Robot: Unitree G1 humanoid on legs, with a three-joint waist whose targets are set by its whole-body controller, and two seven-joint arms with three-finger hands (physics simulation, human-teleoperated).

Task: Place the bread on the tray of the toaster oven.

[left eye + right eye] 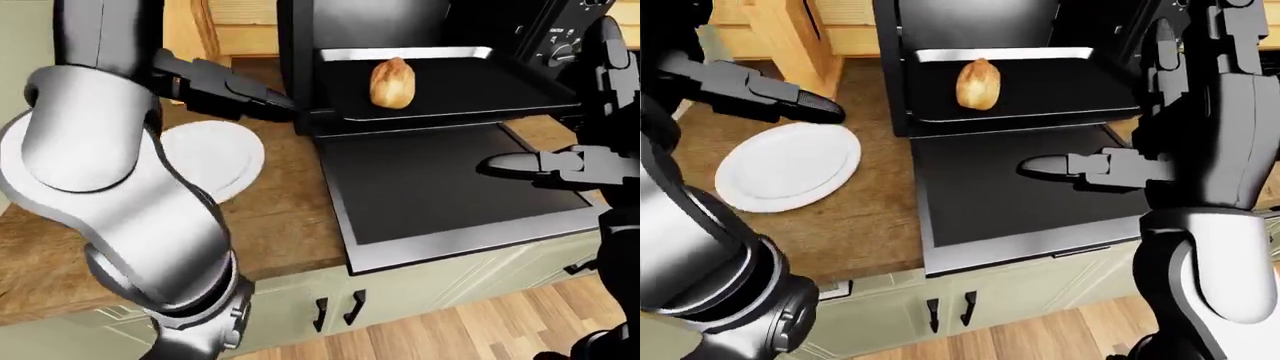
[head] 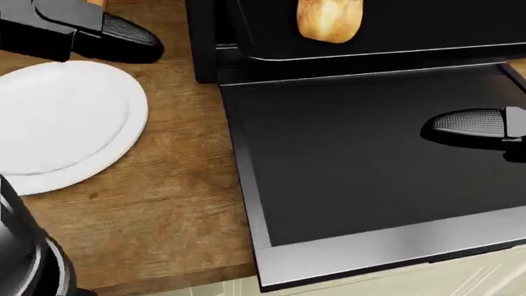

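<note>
While bread (image 1: 392,82) sits on tray (image 1: 500,86) (toaster oven's), both hands hover

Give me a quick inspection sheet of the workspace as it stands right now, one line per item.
Surface: wooden countertop, over pale green cabinets.
Job's things: golden-brown bread roll lies on the dark metal tray of the black toaster oven; its glass door hangs open, flat.
Clutter: round white plate, bare, left of the oven.
Grippers: left hand open above the plate, fingers holding nothing; right hand open over the door, touching nothing that I can see.
Cables: nothing seen.
Surroundings: light wooden block at the right-eye view's top left; wood plank floor below.
</note>
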